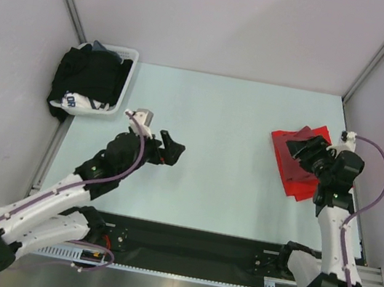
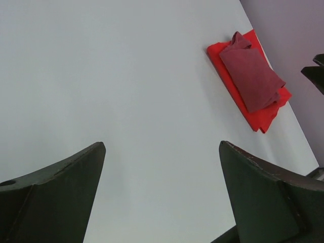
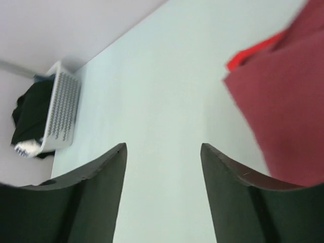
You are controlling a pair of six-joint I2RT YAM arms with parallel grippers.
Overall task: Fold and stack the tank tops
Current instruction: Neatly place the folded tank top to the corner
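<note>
Hanging over the tank tops, right arm bent (fingers apart).

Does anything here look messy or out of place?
Two small things. Black clothes spill over the edge of the white basket in the far left corner and hang outside it. On the right, the folded maroon top lies slightly crooked on the red top, with one end bunched up. Nothing looks damaged.

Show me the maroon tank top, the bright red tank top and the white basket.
maroon tank top (image 2: 253, 76), left wrist view, middle of the folded cloth.
bright red tank top (image 2: 261, 120), left wrist view, exposed lower end.
white basket (image 3: 63, 111), right wrist view, mesh side wall.
</note>
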